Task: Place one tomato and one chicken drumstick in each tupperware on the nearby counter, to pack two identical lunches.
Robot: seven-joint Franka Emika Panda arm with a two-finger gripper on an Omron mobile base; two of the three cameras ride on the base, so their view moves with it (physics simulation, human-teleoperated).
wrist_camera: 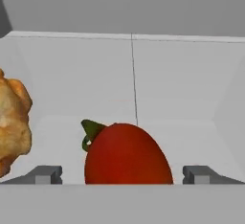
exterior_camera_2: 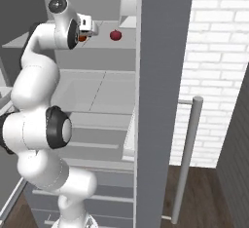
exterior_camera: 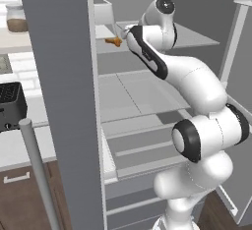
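Observation:
My gripper [wrist_camera: 123, 176] is open, reaching onto an upper fridge shelf. A bright red tomato [wrist_camera: 127, 153] with a green stem lies between the two fingertips [wrist_camera: 46, 174], close to the hand; contact cannot be told. A golden-brown chicken drumstick [wrist_camera: 12, 120] lies just left of it and shows as an orange tip [exterior_camera: 114, 41] beside the hand. In the right base view the gripper [exterior_camera_2: 91, 28] hangs over the shelf, and a darker crimson tomato [exterior_camera_2: 115, 35] sits a little to its right. The tupperware is out of view. A strip of pale counter [exterior_camera: 27, 148] shows at the left.
The open fridge door [exterior_camera: 64, 101] with its long grey handle [exterior_camera: 37, 170] stands between the arm and the counter. A black appliance [exterior_camera: 11, 105] sits on the counter. The fridge's other open door and another bar handle [exterior_camera_2: 189, 159] close off the right. Lower shelves [exterior_camera: 142, 91] are bare.

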